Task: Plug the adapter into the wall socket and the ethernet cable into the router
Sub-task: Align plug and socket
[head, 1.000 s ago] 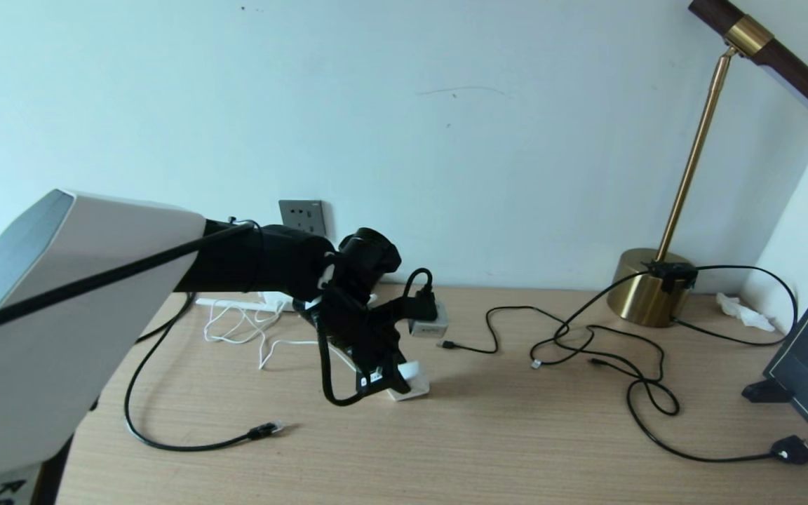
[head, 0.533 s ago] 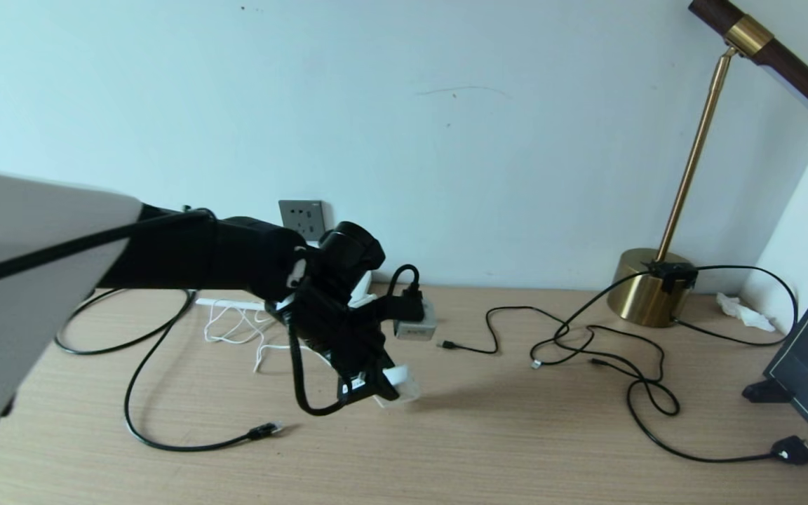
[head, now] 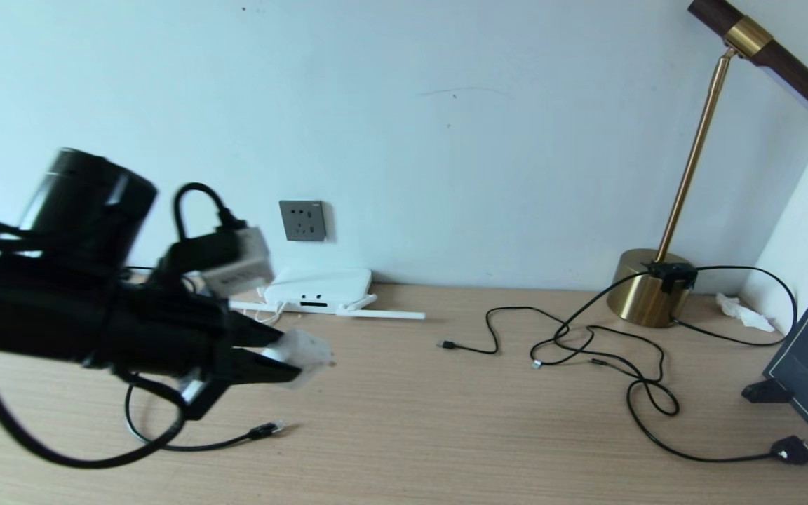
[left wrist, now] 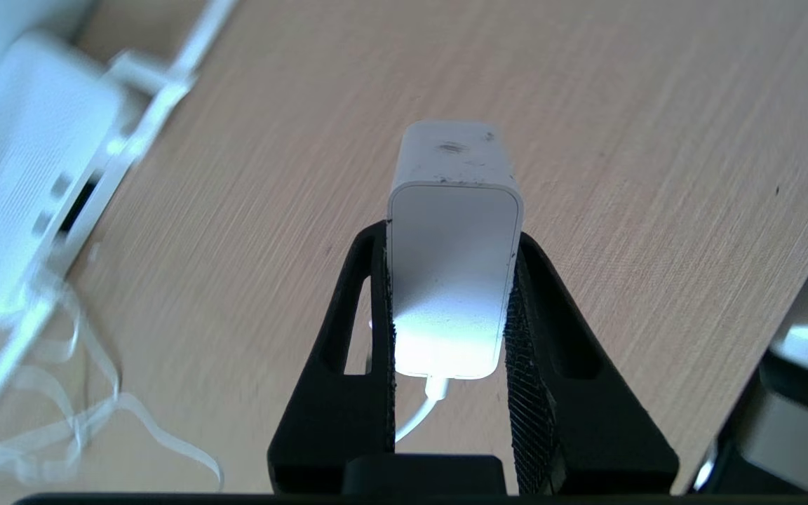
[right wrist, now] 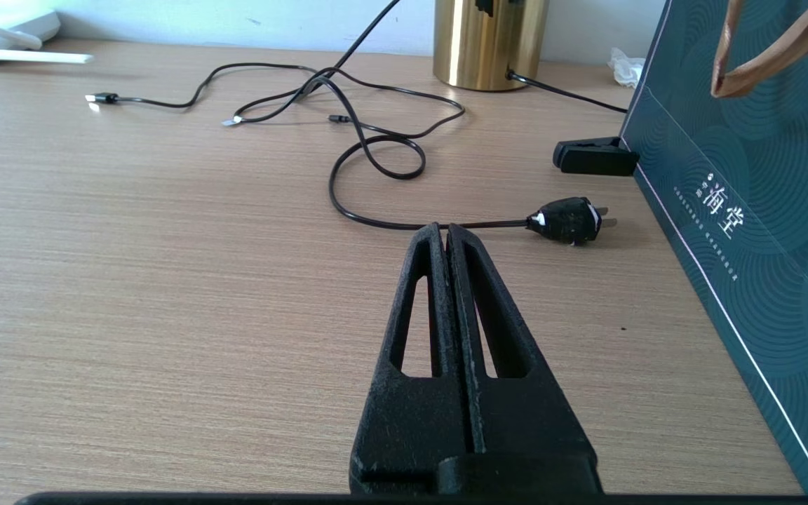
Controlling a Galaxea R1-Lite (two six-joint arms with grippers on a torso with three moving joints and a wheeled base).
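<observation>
In the head view the left gripper is clamped on the adapter and holds it in the air above the wooden desk, left of centre. The adapter is a small white block with rounded corners, jutting past the black fingertips. Behind it, against the wall, lies the router, flat and white, with an antenna stretched along the desk. The wall socket, a dark grey plate, sits just above the router. The ethernet cable loops across the desk under the arm, its connector lying free. To the right lie thin black cords, a brass lamp and a black plug.

In the left wrist view the adapter sits upright between both fingers, scuffed at its far end, its thin white cord leaving the near end.

In the right wrist view the right gripper is closed on nothing, low over the desk near the black plug and beside a dark green bag.
</observation>
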